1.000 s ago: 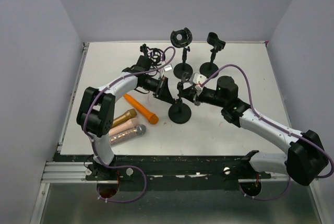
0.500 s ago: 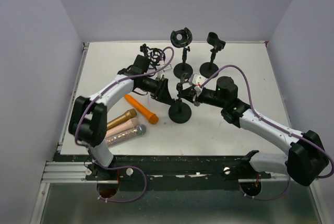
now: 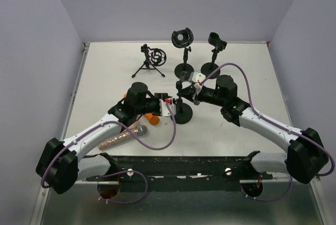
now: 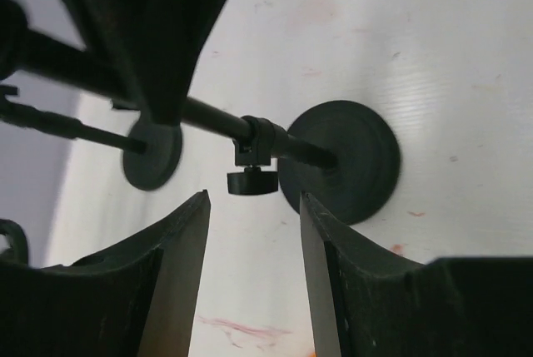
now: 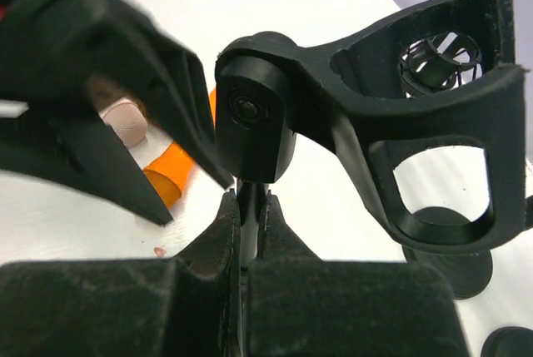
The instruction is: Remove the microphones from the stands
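A black microphone stand with a round base (image 3: 182,114) stands mid-table. My right gripper (image 3: 185,90) is shut on its thin pole (image 5: 252,204), just under the clip joint. The stand's clip (image 5: 391,124) is empty. My left gripper (image 3: 170,108) is open and empty, beside the pole's left side; the left wrist view shows the base (image 4: 343,161) and the pole's knob (image 4: 251,180) beyond its jaws (image 4: 254,200). An orange microphone (image 3: 153,119) and a pink one with a silver head (image 3: 126,135) lie on the table, partly under my left arm.
A small tripod with a shock mount (image 3: 152,57) stands at the back left. Two more black stands (image 3: 183,39) (image 3: 216,42) with empty holders stand at the back middle, their bases close behind my right gripper.
My left arm has swung back toward the near edge; its gripper is still beside the stand's pole. The tripod is uncovered. The right gripper has kept its hold on the pole.
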Motion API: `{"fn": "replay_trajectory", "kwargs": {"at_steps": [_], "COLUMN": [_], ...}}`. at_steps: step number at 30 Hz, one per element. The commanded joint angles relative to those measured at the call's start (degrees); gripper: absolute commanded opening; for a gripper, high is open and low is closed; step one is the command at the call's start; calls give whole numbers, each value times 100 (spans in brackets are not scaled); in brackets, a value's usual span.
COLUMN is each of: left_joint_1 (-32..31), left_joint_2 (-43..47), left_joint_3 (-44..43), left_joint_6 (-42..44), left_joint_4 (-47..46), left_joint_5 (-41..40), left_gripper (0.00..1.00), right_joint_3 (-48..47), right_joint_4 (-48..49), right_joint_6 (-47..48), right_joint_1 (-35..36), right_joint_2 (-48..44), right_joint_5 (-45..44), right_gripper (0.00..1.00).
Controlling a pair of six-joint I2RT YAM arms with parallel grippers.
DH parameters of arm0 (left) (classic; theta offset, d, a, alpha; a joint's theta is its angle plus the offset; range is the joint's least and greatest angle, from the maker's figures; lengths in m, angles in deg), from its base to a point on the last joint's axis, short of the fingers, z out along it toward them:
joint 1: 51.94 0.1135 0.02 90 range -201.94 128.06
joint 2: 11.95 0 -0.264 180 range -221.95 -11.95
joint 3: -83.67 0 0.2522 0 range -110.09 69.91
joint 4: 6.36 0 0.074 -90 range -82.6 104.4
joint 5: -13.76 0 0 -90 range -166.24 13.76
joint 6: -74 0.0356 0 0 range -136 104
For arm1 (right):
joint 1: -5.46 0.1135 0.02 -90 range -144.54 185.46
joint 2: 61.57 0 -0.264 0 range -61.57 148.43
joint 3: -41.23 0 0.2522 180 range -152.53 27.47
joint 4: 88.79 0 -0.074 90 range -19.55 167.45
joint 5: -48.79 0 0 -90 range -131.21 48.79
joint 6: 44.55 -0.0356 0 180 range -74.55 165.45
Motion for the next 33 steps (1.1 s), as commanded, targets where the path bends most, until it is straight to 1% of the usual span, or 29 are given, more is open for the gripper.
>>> {"fn": "replay_trajectory", "kwargs": {"at_steps": [1, 2, 6, 11, 18, 26, 31, 33], "left_joint_1": [-353, -371, -432, -494, -511, -573, -599, -626], "left_joint_2": [-108, -152, -258, -390, -513, -1066, -1234, -1242], "left_joint_3": [525, 586, 762, 938, 938, 772, 684, 631], "left_joint_6": [2343, 2580, 3065, 3645, 3787, 3892, 3805, 3709], "left_joint_4": [-1814, -1859, -2052, -1982, -1675, -1894, -1982, -1912], "left_joint_5": [-895, -877, -860, -851, -974, -1342, -1405, -1396], "left_gripper": [55, 55, 54, 53, 54, 52, 47, 37], "right_joint_3": [-167, -202, -308, -404, -501, -361, -343, -334], "right_joint_4": [-476, -503, -591, -591, -433, -310, -283, -248], "right_joint_6": [-13, -83, -487, -821, -1103, -1331, -1358, -1375], "right_joint_1": [-6, -24, -85, -147, -279, -314, -349, -358], "right_joint_2": [318, 362, 511, 643, 819, 740, 757, 766], "right_joint_5": [-201, -174, -95, -34, 98, 55, 54, 54], "right_gripper": [0, 1, 0, 0, 0, 0, 1, 1]}}
